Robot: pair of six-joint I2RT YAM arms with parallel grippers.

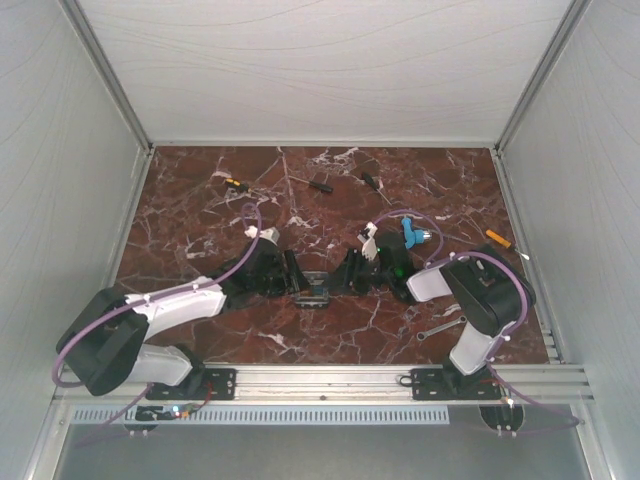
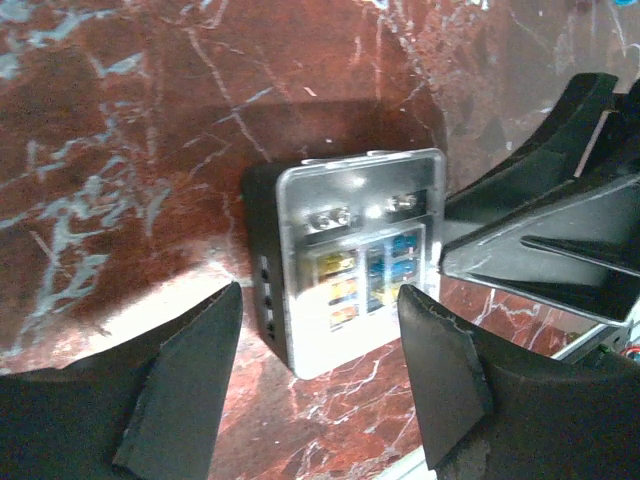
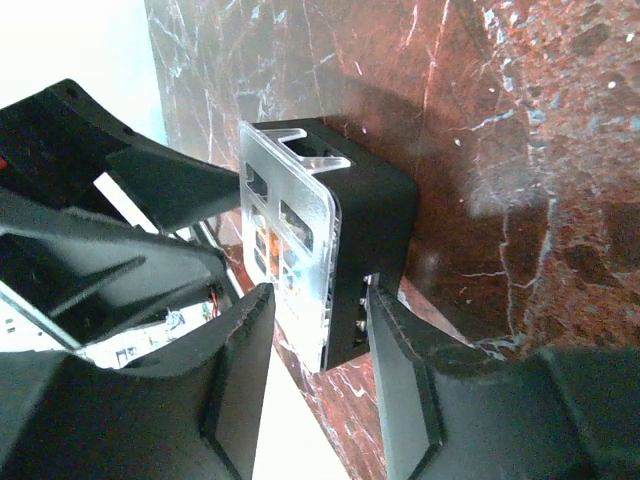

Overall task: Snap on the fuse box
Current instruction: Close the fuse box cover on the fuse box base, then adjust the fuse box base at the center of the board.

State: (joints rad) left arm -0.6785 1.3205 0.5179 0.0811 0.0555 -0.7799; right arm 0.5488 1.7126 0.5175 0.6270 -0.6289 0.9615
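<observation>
The fuse box (image 1: 313, 291) is a small black box with a clear lid, lying on the marble table between my two grippers. In the left wrist view the fuse box (image 2: 350, 260) has the lid over it, with blue and orange fuses showing through. My left gripper (image 2: 320, 300) is open, and the box sits just beyond its fingertips. My right gripper (image 3: 318, 290) is open, and its fingers straddle the near end of the fuse box (image 3: 345, 230). One finger (image 3: 395, 370) is against the black side. The other stands a little off the lid (image 3: 290, 215).
Screwdrivers (image 1: 237, 184) (image 1: 320, 185) (image 1: 370, 181) lie at the back of the table, and one with an orange handle (image 1: 497, 238) lies at the right. A blue plastic piece (image 1: 412, 232) sits behind the right arm. A small wrench (image 1: 440, 328) lies near the right base. Enclosure walls stand on three sides.
</observation>
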